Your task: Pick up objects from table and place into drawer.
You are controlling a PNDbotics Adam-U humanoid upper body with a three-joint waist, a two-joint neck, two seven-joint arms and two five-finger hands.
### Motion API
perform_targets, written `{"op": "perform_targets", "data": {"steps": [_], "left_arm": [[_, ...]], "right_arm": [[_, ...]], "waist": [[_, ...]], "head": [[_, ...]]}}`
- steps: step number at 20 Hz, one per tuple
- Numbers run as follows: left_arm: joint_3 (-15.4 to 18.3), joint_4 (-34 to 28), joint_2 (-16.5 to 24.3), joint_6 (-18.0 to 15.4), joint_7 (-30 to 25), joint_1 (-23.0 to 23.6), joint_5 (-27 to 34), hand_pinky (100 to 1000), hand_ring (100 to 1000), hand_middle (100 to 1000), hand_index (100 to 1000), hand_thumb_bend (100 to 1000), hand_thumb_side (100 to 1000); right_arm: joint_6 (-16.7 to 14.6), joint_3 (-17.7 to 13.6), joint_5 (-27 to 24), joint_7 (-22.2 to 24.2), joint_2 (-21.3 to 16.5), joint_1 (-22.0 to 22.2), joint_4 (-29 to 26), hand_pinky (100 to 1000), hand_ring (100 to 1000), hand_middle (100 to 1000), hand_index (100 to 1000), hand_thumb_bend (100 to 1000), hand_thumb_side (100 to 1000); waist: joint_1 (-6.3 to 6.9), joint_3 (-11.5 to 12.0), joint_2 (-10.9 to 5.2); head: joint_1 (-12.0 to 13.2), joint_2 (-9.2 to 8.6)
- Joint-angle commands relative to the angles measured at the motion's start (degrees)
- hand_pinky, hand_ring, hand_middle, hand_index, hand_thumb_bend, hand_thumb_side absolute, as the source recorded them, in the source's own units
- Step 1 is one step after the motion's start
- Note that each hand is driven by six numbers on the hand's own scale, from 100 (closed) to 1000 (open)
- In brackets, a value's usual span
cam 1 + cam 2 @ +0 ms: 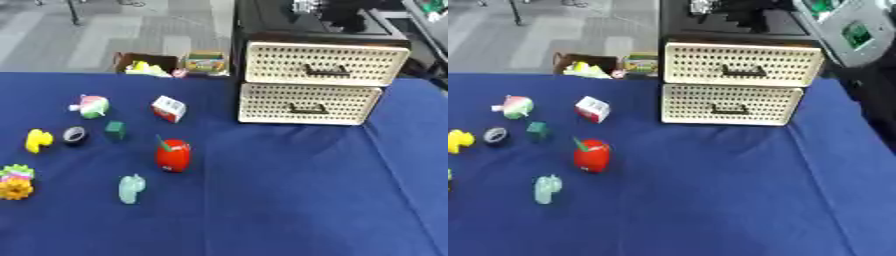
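Toys scattered left, drawers shut at the back

Bench [289,200] draped in dark blue cloth fills your view. At its far edge, right of centre, stands a drawer unit [313,80] with a black frame and two cream perforated fronts, one above the other. Both the upper drawer [325,63] and the lower drawer [308,104] are pushed in, each with a dark handle at its middle.

Your objects lie well apart from the unit, across the left half of the cloth. A red apple-shaped toy [173,155] with a green stem sits nearest the centre. Behind it is a small white and red box [169,108]. A pale green figure [131,188] lies closest to you. Further left are a dark green cube [115,130], a black ring [74,135], a yellow duck [38,140], a pink and green round toy [92,106], and a yellow and green cluster [16,182] at the left edge.

Your left hand shows in neither view; your right hand is cut off at the top edge of both, above the drawer unit, and you cannot tell how the fingers of either hand stand.
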Motion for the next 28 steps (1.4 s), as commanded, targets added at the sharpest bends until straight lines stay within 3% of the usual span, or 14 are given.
{"op": "perform_targets", "data": {"steps": [1, 7, 9, 10, 14, 19, 22, 28], "left_arm": [[0.5, -0.7, 1.3, -0.1, 0.1, -0.5, 0.0, 434, 489, 507, 726, 100, 730], [0.5, -0.7, 1.3, -0.1, 0.1, -0.7, 0.0, 434, 488, 507, 726, 100, 727], [0.5, -0.7, 1.3, -0.1, 0.1, -0.7, 0.0, 434, 488, 507, 726, 100, 727], [0.5, -0.7, 1.3, -0.1, 0.1, -0.7, 0.0, 434, 489, 507, 726, 100, 727], [0.5, -0.7, 1.2, -0.2, 0.2, -0.8, 0.0, 434, 488, 507, 726, 100, 727], [0.5, -0.7, 1.1, -0.1, 0.2, -0.8, 0.0, 434, 486, 506, 728, 100, 725], [0.6, -0.7, 1.1, -0.1, 0.2, -0.7, 0.0, 434, 485, 506, 728, 100, 726], [0.6, -0.7, 1.0, -0.1, 0.3, -0.5, 0.0, 433, 484, 506, 729, 100, 725]], "right_arm": [[3.0, -0.4, -0.9, 2.1, -3.2, 0.2, -1.8, 100, 100, 100, 853, 232, 969], [3.2, -0.5, -1.4, 2.1, -4.9, 2.4, -2.7, 100, 100, 100, 857, 295, 936], [2.9, -0.4, -1.9, 2.1, -5.2, 3.0, -2.7, 100, 100, 100, 871, 377, 873], [2.5, -0.3, -2.4, 2.1, -5.3, 3.2, -2.7, 100, 100, 100, 889, 449, 798], [0.0, 0.9, -5.3, 2.1, -5.6, 4.1, -1.9, 100, 100, 100, 911, 536, 663], [-2.0, 2.2, -6.4, 2.1, -4.3, 3.1, 1.8, 100, 100, 100, 925, 564, 442], [-3.0, 3.1, -5.5, 2.1, -2.5, 1.8, 5.6, 100, 100, 100, 920, 566, 359], [-5.4, 3.3, -1.2, 2.1, -0.6, 0.3, 11.8, 100, 100, 100, 919, 570, 330]], "waist": [[0.23, 0.1, -0.75], [0.26, 0.1, -0.55], [0.27, 0.1, -0.52], [0.28, 0.2, -0.51], [0.24, 0.2, -0.46], [0.23, 0.1, -0.48], [0.26, 0.1, -0.51], [0.37, 0.1, -0.42]], "head": [[0.2, -0.61], [0.4, -0.69], [0.4, -0.73], [0.4, -0.74], [0.4, -0.76], [0.3, -0.73], [0.3, -0.7], [0.3, -0.78]]}}
